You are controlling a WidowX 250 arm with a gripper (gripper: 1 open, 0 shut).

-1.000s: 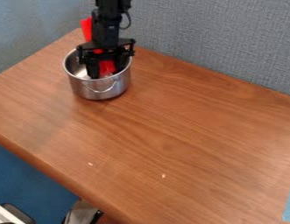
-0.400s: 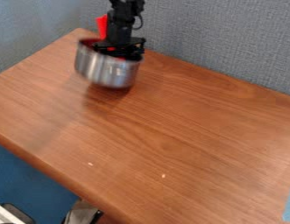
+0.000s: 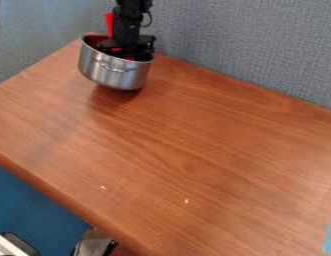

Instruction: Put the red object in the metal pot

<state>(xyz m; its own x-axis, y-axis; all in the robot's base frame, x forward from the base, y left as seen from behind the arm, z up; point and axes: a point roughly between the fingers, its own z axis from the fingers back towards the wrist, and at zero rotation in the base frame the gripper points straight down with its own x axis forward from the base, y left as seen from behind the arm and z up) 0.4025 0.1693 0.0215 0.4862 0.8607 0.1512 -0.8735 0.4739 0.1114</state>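
Starting at the fingers: we see the dark tips dipping down over the pot's mouth at the upper left of the frame, but honestly we can't tell if they're spread or pinching anything, it's all too small and dark in there. The gripper points almost straight down, right above the back half of the pot, with the black arm rising up out of the top edge of the frame.

The red object shows as a bright red bit beside the gripper body, on its left side just above the pot rim. We can't say for sure whether it's gripped or just standing in the pot.

The pot is shiny steel, round, and looks tilted, its mouth leaning toward the wall. It hangs just above the far left corner of the table, a brown wood top. Behind it all we've got a grey-blue wall.
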